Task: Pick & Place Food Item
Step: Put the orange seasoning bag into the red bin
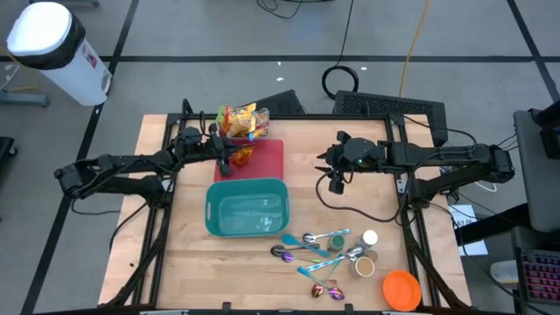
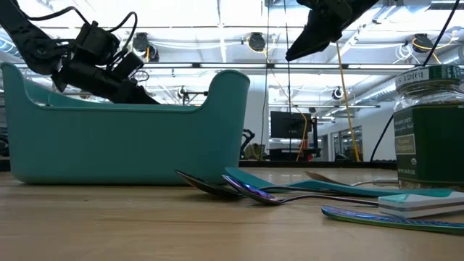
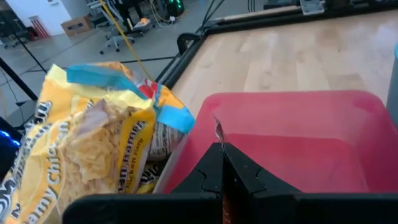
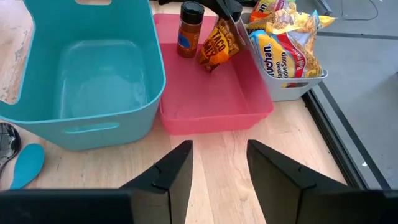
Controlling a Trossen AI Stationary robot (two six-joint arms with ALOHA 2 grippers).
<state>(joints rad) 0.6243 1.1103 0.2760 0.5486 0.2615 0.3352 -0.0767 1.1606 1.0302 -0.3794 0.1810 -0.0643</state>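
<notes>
The bench is pale matt wood; the teal bin and red tray smooth plastic; the spoons glossy metal; the noodle packets crinkled glossy film.

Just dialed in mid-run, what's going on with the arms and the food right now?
The left gripper is over the red tray, jaws shut on an orange snack packet that hangs tilted inside it, beside a spice bottle. Ramen packs fill a white bin next to the tray. The teal tub looks empty. The right gripper hovers over bare table to the tub's right, jaws open, holding nothing.
</notes>
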